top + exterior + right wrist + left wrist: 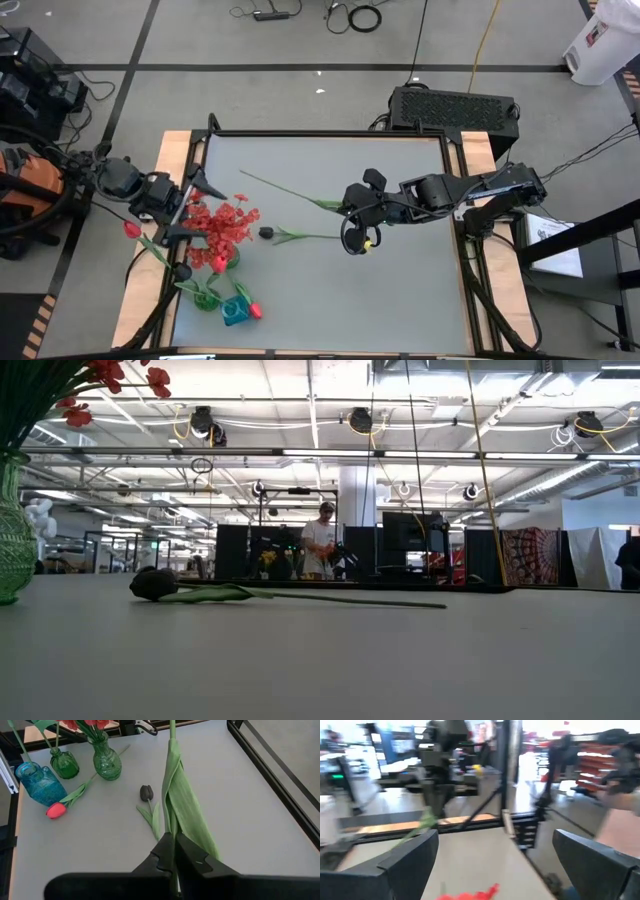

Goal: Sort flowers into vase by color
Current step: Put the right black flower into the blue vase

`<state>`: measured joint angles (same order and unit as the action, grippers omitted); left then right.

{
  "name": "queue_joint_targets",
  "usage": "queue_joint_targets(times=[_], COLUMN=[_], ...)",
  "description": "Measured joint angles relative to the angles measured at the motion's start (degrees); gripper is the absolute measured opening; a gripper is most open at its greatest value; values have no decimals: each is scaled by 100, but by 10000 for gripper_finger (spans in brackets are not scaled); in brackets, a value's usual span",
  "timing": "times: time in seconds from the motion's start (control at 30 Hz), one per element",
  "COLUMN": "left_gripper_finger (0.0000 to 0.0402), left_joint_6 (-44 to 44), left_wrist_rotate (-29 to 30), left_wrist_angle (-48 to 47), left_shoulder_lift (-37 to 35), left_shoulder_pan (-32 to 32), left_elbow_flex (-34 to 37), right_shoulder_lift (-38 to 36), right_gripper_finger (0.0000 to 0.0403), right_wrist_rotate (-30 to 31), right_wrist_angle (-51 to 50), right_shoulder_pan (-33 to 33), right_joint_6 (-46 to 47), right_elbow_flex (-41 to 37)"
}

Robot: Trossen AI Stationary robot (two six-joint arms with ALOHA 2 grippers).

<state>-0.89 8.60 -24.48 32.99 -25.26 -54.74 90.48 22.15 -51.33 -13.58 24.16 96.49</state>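
Observation:
My right gripper (352,240) (174,842) is shut on a long green stem with a broad leaf (182,800), which runs toward the table's far left (285,188); its yellow bloom shows by the gripper. A black bud (266,232) (146,792) (152,582) lies on its side on the table beside it. Frilly red blooms (222,222) stand in a green vase (106,764) (10,530). A pink tulip (255,310) (56,810) lies by the blue vase (37,782). My left gripper (195,213) (500,870) is open beside the red blooms, touching nothing. My right gripper pinches the leafy stem near its right-hand end (172,832) between its two fingers. The fingers lie along the stem, which runs straight ahead from them. The held end is raised; whether the far end rests on the table, I cannot tell.
A small green vase (207,297) (64,764) stands between the big vase and the blue one (236,314); a red-pink tulip (130,228) leans out past the table's left edge. A black frame rims the table (330,133). A person stands far behind in the low view (320,545).

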Motion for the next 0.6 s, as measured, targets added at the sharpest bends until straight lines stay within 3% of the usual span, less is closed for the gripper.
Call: queue_joint_targets(times=[0.27,0.6], left_gripper_finger=[397,397], left_joint_6=[294,456], left_wrist_rotate=[1574,1653], left_wrist_angle=[-18,114], left_shoulder_lift=[231,657], left_shoulder_pan=[1,1], left_elbow_flex=[0,-4], right_shoulder_lift=[0,0], right_gripper_finger=[0,0], right_wrist_rotate=[0,0], right_wrist_angle=[-119,-223], right_shoulder_pan=[0,0], right_joint_6=[0,0], right_elbow_flex=[0,0])
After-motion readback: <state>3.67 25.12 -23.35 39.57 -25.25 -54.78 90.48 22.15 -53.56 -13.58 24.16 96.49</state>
